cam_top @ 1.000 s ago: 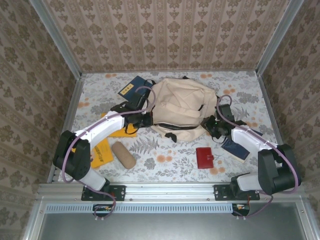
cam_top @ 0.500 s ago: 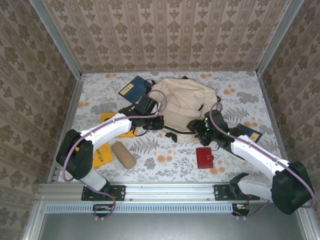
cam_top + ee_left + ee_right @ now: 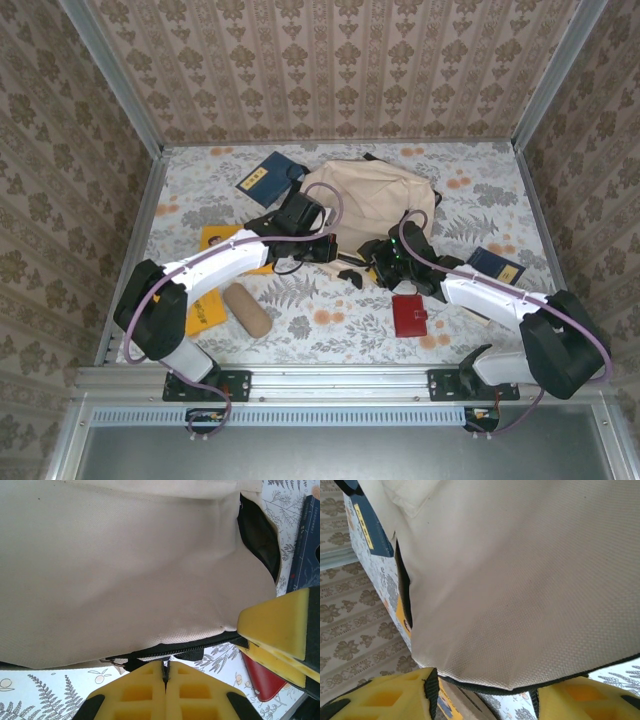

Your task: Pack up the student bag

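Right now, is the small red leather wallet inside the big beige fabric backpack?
No, the red wallet lies out on the floral table, in front of the beige fabric backpack.

On the flowered tablecloth (image 3: 330, 325) lie a tan pouch (image 3: 246, 309) beside a yellow booklet (image 3: 206, 308) near left, another yellow booklet (image 3: 218, 238) farther back, a navy booklet (image 3: 262, 176) far left, a red wallet (image 3: 409, 316) near right, and a second navy booklet (image 3: 498, 267) right.

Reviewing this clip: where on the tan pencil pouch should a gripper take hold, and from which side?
Grip the pencil pouch at its middle, coming down from above and closing across its narrow width. It lies flat, a long roll set diagonally; its rounded ends would likely slip.
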Motion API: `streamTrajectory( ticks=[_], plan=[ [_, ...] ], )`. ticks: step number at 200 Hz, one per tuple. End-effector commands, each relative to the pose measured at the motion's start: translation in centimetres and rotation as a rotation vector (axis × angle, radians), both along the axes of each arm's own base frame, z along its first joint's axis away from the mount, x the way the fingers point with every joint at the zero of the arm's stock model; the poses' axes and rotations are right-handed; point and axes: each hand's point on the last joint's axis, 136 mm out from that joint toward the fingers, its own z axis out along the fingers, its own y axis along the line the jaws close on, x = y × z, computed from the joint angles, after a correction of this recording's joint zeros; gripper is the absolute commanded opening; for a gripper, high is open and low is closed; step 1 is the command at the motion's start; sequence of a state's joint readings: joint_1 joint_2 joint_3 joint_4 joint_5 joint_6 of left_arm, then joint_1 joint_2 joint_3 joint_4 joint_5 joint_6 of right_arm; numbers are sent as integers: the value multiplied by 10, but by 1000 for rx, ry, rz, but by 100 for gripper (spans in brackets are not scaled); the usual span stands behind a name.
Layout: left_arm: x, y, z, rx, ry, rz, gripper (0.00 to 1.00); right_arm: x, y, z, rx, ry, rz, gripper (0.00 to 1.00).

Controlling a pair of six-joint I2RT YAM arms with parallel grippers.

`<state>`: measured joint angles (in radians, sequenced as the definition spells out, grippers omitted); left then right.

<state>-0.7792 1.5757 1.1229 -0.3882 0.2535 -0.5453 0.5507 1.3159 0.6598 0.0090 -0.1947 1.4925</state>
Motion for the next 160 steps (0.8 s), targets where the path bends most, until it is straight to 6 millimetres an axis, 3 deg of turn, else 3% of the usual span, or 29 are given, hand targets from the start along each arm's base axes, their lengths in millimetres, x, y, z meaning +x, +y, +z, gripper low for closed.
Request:
streamTrajectory(
  ticks=[1, 32, 81, 128, 160],
  plan=[
    [3, -8, 12, -28, -22, -6, 0, 10, -4, 8, 18, -17, -70, 51],
    [3, -7, 9, -16, -24, -6, 0, 14, -17, 9, 41, -31, -145, 48],
    [3, -5, 3, -2, -20, -4, 0, 15, -22, 12, 97, -13, -207, 52],
    [3, -5, 0, 3, -18, -5, 0, 9, -37, -2, 51, 29, -258, 53],
    [4, -6, 2, -1, -23, -4, 0, 19, -21, -2, 96, 33, -229, 51]
  ],
)
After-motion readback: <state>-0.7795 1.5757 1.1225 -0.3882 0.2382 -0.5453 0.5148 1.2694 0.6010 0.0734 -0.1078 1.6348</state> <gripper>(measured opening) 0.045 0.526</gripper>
